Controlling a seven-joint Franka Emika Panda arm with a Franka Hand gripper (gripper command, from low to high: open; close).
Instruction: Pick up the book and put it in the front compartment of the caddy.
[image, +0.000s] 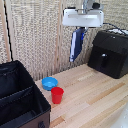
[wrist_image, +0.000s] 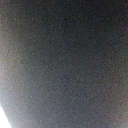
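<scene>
We find the book (image: 76, 44) off the counter (image: 95, 95), hanging high beneath the gripper (image: 79, 30), edge-on to the exterior view. Its long axis runs near vertical, with the lower end tilted a little toward that view's left. The top end sits up at the fingers; the rest dangles free, touching nothing.

The fingers appear shut on the book's upper edge. Their tips are hard to make out against the cover, so we judge the hold from how the book hangs, not from any sight of the pads.

The wrist view gives only a dark grey blur filling the picture, which fits a flat cover sitting right against the lens. We can make out nothing more there.

The caddy (image: 20, 100) stands low at the exterior view's left, well apart from the book and far beneath it. Its inner divider (image: 17, 95) runs across, making two sections. The nearer section lies at the bottom left corner of that view.

The coming move turns on this: the target lies down and to the exterior view's left of the hanging book. A red cup (image: 57, 95) and a blue bowl (image: 49, 83) stand just beside the caddy wall, between it and the open counter. We judge that a low sweep could clip them.

The arm is raised, wrist pointing down, beside the black machine (image: 109, 52) at the exterior view's right.
</scene>
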